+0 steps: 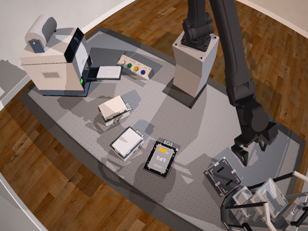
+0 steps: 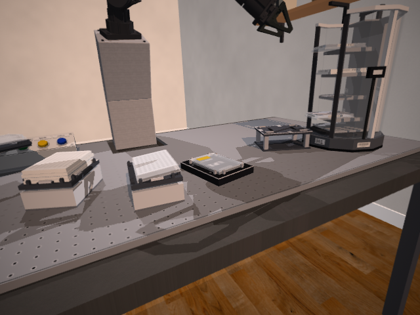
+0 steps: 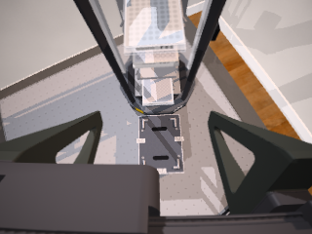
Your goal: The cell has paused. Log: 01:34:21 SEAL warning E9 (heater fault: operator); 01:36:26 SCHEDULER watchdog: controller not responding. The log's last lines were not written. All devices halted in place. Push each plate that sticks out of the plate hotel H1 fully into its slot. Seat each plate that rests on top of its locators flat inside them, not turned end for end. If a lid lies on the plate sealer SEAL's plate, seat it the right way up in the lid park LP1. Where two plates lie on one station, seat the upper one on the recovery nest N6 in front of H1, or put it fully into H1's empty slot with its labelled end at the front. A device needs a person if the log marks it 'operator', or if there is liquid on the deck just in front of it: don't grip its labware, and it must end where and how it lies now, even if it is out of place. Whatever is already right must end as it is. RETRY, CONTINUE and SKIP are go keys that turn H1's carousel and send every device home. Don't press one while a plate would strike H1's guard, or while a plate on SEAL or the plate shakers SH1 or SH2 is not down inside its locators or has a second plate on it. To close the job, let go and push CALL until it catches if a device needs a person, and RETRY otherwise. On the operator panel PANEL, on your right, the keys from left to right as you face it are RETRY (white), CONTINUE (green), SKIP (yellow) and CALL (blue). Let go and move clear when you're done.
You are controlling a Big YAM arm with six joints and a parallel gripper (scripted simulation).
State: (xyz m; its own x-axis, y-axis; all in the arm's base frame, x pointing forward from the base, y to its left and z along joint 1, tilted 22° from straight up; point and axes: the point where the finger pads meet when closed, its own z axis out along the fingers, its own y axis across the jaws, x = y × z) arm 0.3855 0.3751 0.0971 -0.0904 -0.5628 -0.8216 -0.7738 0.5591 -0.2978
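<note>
— Reached which step?

— Judged as the first approach to the plate hotel H1 [image 2: 338,67], at the bench end opposite the sealer. Nothing gripped or pushed yet.

— Noted what along the near long edge?

— Started with a shaker [image 2: 57,195] carrying what looked like a second plate [image 2: 56,164], tilted on top of the first. Then another shaker [image 2: 156,195] with a single plate lying flat. Then the lid park LP1 [image 2: 239,172] with a lid [image 2: 216,163] in it.

— And farther in?

— Found the recovery nest N6 [image 3: 161,141] bare, just in front of H1. Spotted a low plate [image 3: 156,91] in H1 that seemed to poke out toward the nest. Could not tell how far out. Placed the sealer SEAL [image 1: 49,67] at the far corner, its plate [image 1: 109,71] out on the tray, with PANEL [image 1: 134,65] just beside it on the back edge. Marked that plate as hands-off.

— State of the gripper [image 1: 253,155]?

— Hung high above the bench, over N6 and facing H1. Gaped about as wide as possible. Held nothing, touched nothing.

— Called for what next?

— Probably a descent to the level of the protruding plate, then a square push on its front end until fully in the slot, clear of the guard posts.
</note>
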